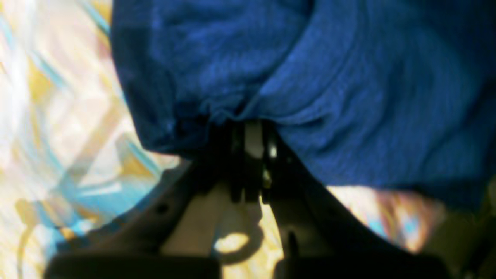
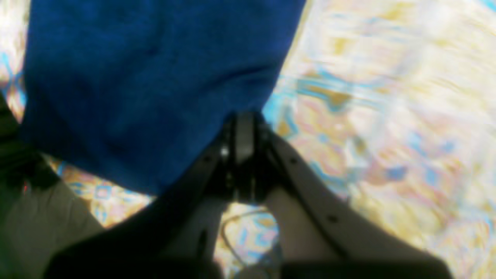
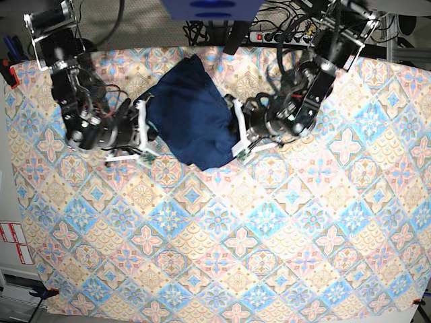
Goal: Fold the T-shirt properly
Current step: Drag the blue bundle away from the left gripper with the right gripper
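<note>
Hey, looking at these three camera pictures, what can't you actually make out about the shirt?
- T-shirt: sleeves and neck label hidden in its own bunched folds, base view.
- Left pincer: tips buried in cloth, left wrist view.
- Right pincer: blurred; pinched cloth unclear, right wrist view.

Left pincer and right pincer both clamped, arms angled inward

A dark navy-blue T-shirt of soft knit fabric is sitting bunched in the upper middle of the base view, hanging in folds and creases, its lower edge drooping toward the frame's centre.
</note>
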Controlling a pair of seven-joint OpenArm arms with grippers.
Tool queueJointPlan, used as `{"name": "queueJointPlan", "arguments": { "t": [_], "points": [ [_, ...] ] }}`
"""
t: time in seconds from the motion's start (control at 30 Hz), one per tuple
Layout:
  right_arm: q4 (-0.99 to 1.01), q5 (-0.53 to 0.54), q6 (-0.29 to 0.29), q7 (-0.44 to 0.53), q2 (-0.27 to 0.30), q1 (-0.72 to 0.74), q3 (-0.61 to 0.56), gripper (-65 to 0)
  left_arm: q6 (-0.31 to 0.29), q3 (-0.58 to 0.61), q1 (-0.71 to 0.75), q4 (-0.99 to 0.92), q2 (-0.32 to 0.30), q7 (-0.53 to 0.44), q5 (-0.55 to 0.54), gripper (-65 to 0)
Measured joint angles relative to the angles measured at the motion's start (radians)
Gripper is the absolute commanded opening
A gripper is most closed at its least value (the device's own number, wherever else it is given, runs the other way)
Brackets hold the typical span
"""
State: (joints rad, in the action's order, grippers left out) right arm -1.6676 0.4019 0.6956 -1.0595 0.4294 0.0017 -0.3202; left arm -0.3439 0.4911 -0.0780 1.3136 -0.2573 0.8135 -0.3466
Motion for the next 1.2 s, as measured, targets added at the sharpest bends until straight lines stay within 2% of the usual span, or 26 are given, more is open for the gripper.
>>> {"name": "queueJointPlan", "arguments": {
  "t": [0.07,0.17,0.33,0.5,0.63,0.67,0.73,0.8,0.87,0.93,1.07,1.2],
  "points": [
    [-0.051,-0.001,-0.001,-0.002,0.003,-0.044,0.079,-65.0,0.009,0.0,-0.039,-0.039,0.031,-0.003,0.042,-65.0],
    [-0.127,-0.002,0.0,-0.042,0.004,-0.102,0.124,-65.0,0.015,-0.001,-0.086,-0.096,0.064,-0.025,0.082,-65.0],
    [-0.204,0.01,0.0,-0.075,-0.002,-0.146,0.121,-65.0,0.006,-0.006,-0.183,-0.264,0.128,-0.146,0.143,-65.0],
    [-0.209,0.007,0.0,-0.09,-0.006,-0.187,0.117,-65.0,0.026,-0.009,-0.269,-0.412,0.184,-0.235,0.21,-65.0],
    [-0.209,0.118,0.0,-0.079,-0.007,-0.17,0.053,-65.0,0.038,-0.009,-0.268,-0.414,0.181,-0.262,0.202,-65.0],
    [-0.21,0.156,0.0,-0.078,-0.01,-0.171,0.045,-65.0,0.068,-0.009,-0.266,-0.405,0.18,-0.257,0.196,-65.0],
    [-0.21,0.187,0.0,-0.084,-0.011,-0.167,0.038,-65.0,0.169,-0.005,-0.248,-0.358,0.173,-0.243,0.213,-65.0],
    [-0.21,0.189,0.0,-0.087,-0.01,-0.143,0.039,-65.0,0.235,-0.005,-0.208,-0.283,0.126,-0.211,0.22,-65.0],
    [-0.209,0.178,-0.001,-0.093,-0.024,-0.108,0.027,-65.0,0.296,-0.069,-0.13,-0.189,0.07,-0.197,0.24,-65.0],
    [-0.204,0.187,-0.001,-0.081,-0.045,-0.071,0.0,-65.0,0.318,-0.185,-0.039,-0.078,0.045,-0.171,0.241,-65.0],
    [-0.183,0.197,-0.002,-0.085,-0.107,-0.009,-0.048,-65.0,0.323,-0.437,0.107,0.134,0.051,-0.18,0.245,-65.0],
    [-0.093,0.184,-0.001,-0.083,-0.173,0.02,-0.084,-65.0,0.314,-0.496,0.216,0.253,0.062,-0.185,0.241,-65.0]
  ]
}}
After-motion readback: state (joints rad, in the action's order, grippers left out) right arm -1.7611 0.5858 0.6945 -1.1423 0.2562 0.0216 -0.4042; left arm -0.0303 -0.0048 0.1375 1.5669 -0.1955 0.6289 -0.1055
